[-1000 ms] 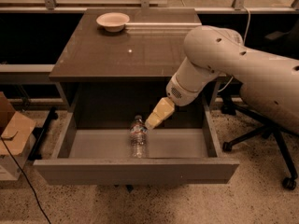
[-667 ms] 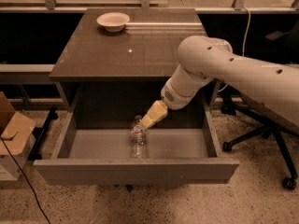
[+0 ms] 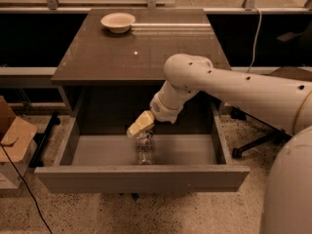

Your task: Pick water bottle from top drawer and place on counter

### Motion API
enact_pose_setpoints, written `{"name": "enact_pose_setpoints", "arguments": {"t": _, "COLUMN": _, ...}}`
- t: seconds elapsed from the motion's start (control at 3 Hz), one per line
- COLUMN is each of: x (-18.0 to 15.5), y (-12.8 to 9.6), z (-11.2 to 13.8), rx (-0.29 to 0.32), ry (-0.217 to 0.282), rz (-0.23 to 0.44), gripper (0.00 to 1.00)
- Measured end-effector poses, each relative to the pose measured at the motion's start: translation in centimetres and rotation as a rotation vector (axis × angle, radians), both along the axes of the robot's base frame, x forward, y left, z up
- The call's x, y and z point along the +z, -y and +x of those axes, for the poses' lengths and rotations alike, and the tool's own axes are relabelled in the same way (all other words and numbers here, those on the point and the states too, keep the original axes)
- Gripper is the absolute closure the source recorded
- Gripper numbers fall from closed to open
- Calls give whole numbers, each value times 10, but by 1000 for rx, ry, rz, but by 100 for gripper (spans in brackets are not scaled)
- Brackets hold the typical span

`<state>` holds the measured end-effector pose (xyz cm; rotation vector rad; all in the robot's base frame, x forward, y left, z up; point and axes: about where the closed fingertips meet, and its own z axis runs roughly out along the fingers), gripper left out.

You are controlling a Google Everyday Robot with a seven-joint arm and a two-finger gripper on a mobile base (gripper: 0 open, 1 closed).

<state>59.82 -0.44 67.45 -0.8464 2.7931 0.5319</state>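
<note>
Top drawer (image 3: 141, 178) stood pulled open w/ the water bottle (image 3: 145, 151) lying on its pale floor, approx. centre, near the front panel, long axis front-to-back. Gripper (image 3: 140, 125) hung inside the drawer opening, tilted down-left, tip right at the bottle's far end. Contact couldn't be told; the pincer was spread. White arm (image 3: 234, 89) reached in from the right. Counter (image 3: 141, 57) above held a cream bowl (image 3: 118, 21) at back-left.
</note>
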Motion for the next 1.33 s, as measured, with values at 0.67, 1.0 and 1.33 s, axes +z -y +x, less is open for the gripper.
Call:
{"name": "enact_pose_setpoints", "arguments": {"t": 0.67, "x": -53, "y": -23, "z": 9, "rx": -146, "ry": -94, "rz": -105, "gripper": 19}}
{"name": "enact_pose_setpoints", "arguments": {"t": 1.0, "x": -69, "y": -23, "z": 6, "rx": -198, "ry": -126, "rz": -151, "gripper": 42}}
{"name": "enact_pose_setpoints", "arguments": {"t": 1.33, "x": -69, "y": -20, "z": 5, "rx": -224, "ry": -128, "rz": -148, "gripper": 73}}
